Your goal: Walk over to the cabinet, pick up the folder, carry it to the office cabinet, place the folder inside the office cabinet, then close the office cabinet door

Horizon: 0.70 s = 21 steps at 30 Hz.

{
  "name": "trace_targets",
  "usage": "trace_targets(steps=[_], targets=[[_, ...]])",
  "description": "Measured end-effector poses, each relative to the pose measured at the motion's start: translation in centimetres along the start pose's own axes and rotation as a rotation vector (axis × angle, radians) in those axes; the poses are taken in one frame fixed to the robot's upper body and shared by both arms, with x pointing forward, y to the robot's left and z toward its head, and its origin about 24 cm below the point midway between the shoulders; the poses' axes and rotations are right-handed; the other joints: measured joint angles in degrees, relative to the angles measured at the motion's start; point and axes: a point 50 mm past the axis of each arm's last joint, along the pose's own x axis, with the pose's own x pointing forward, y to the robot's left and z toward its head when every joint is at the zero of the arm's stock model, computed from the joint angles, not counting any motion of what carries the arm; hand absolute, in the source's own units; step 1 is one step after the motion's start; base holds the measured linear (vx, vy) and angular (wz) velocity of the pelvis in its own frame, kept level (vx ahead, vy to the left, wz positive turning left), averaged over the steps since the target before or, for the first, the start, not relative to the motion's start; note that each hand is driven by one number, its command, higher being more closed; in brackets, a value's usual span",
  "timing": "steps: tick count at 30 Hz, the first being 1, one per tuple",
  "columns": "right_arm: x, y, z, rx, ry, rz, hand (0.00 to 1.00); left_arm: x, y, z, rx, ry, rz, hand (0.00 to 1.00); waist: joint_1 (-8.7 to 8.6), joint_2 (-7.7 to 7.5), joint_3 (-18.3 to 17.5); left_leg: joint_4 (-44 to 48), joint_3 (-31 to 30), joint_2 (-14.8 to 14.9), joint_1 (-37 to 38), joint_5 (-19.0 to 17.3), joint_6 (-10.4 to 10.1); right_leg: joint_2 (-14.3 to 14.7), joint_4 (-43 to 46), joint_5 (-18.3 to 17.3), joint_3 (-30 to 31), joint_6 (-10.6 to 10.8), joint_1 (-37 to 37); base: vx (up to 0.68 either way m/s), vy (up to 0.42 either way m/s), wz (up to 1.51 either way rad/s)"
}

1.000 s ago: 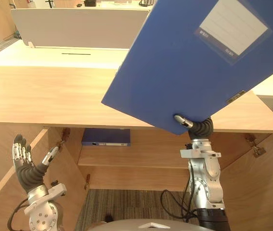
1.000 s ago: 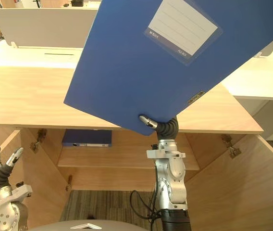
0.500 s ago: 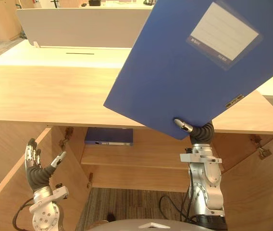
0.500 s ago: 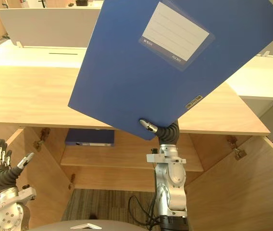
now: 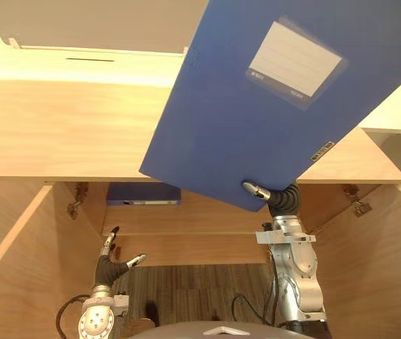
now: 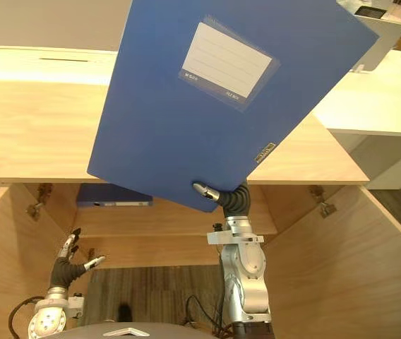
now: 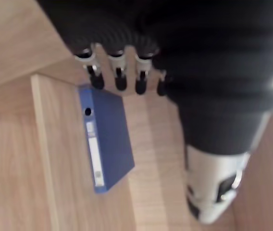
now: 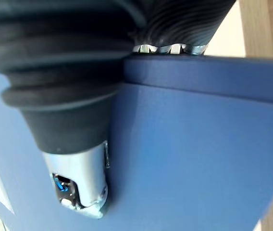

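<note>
Right hand (image 5: 277,200) pinched the blue folder (image 5: 257,120) by its low corner, held high probably to clear the cabinet top (image 5: 59,134); left hand (image 5: 112,265) hung open.

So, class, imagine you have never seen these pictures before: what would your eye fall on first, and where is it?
The large blue folder, held up tilted before the wooden cabinet top, pinched at its lower corner by the right hand. Below, the open cabinet has a second blue folder lying flat on its shelf, and the left hand hovers open, low in front of it.
</note>
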Motion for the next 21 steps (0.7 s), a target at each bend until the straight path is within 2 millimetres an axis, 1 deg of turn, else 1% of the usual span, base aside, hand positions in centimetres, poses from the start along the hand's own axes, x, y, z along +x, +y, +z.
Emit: trace_targets(steps=[3,5,6,7,8,9,10,11,15,17,21], targets=[[0.0,0.0,-0.1,-0.001,0.005,0.000,1.00,0.4,0.1,0.4,0.014,-0.020,-0.004,0.00,0.03,0.38,0.1,0.0,0.7,0.0,0.7,-0.2,0.0,0.0,0.0,0.0,1.0,-0.1,0.3,0.05,0.010,-0.12],[-0.2,-0.3,-0.4,-0.009,0.022,-0.006,1.00,0.5,0.0,0.4,0.017,-0.023,-0.007,0.00,-0.36,1.19,0.0,0.0,0.9,0.0,0.9,-0.6,-0.3,0.1,0.0,-0.1,1.0,-0.1,0.4,0.04,-0.003,-0.09],[-0.2,-0.4,-0.4,-0.010,0.025,-0.007,1.00,0.5,0.0,0.4,0.017,-0.023,-0.010,0.00,-0.44,1.35,0.0,0.0,0.9,0.0,0.9,-0.6,-0.3,0.1,0.0,-0.1,1.0,-0.1,0.4,0.03,-0.003,-0.04],[-0.3,-0.5,-0.8,-0.011,0.040,-0.013,1.00,0.5,-0.2,0.4,0.016,-0.019,-0.019,0.00,-0.69,1.96,-0.1,0.0,1.0,0.1,1.0,-0.6,-0.4,0.1,-0.1,-0.2,1.1,-0.1,0.4,0.02,-0.002,-0.05],[-0.6,-0.7,-0.9,-0.020,0.054,-0.023,1.00,0.5,-0.5,-0.2,0.023,0.003,-0.031,0.00,-0.69,2.66,-0.3,0.0,1.1,0.1,1.1,-0.6,-0.4,0.2,-0.1,-0.2,1.1,-0.1,0.4,0.02,-0.002,-0.05],[-0.7,-0.7,-0.9,-0.024,0.057,-0.024,1.00,0.5,-0.5,-0.3,0.025,0.009,-0.033,0.00,-0.69,2.78,-0.3,0.0,1.1,0.1,1.1,-0.6,-0.4,0.2,-0.2,-0.2,1.1,-0.1,0.4,0.03,-0.004,-0.04],[-0.9,-0.9,-1.0,-0.041,0.065,-0.024,1.00,0.4,-0.7,-1.1,0.036,0.044,-0.042,0.00,-0.70,3.13,-0.6,0.0,1.1,0.2,1.2,-0.5,-0.1,0.4,-0.3,-0.2,1.1,-0.1,0.5,0.00,0.000,0.00],[-0.9,-1.0,-0.9,-0.057,0.067,-0.024,1.00,0.4,-0.7,-1.4,0.045,0.060,-0.044,0.00,-0.74,3.19,-0.6,0.0,1.1,0.2,1.2,-0.5,-0.1,0.4,-0.4,-0.2,1.2,-0.1,0.5,0.00,0.000,0.00],[-1.0,-1.2,-0.9,-0.152,0.076,-0.049,1.00,-0.2,-1.2,-3.7,0.076,0.167,-0.059,0.00,-1.13,3.05,-0.7,0.0,1.2,0.5,1.4,-0.4,-0.2,0.7,-0.5,0.0,1.2,-0.2,0.7,0.00,0.000,-0.01],[-1.6,-1.4,-1.2,-0.212,0.100,-0.077,1.00,-0.6,-1.3,-5.3,0.090,0.250,-0.065,0.00,-1.09,3.00,-0.7,0.0,1.5,0.5,2.0,-0.4,-0.2,0.8,-0.5,0.2,1.4,-0.1,1.2,0.01,0.006,-0.05],[-2.7,-1.5,-1.6,-0.297,0.143,-0.105,1.00,-1.2,-1.0,-7.1,0.105,0.346,-0.038,0.00,-1.22,3.03,-0.6,0.0,2.3,0.6,2.8,-0.8,-0.8,0.8,-0.5,0.0,2.2,-0.3,1.5,-0.01,0.014,-0.10]])
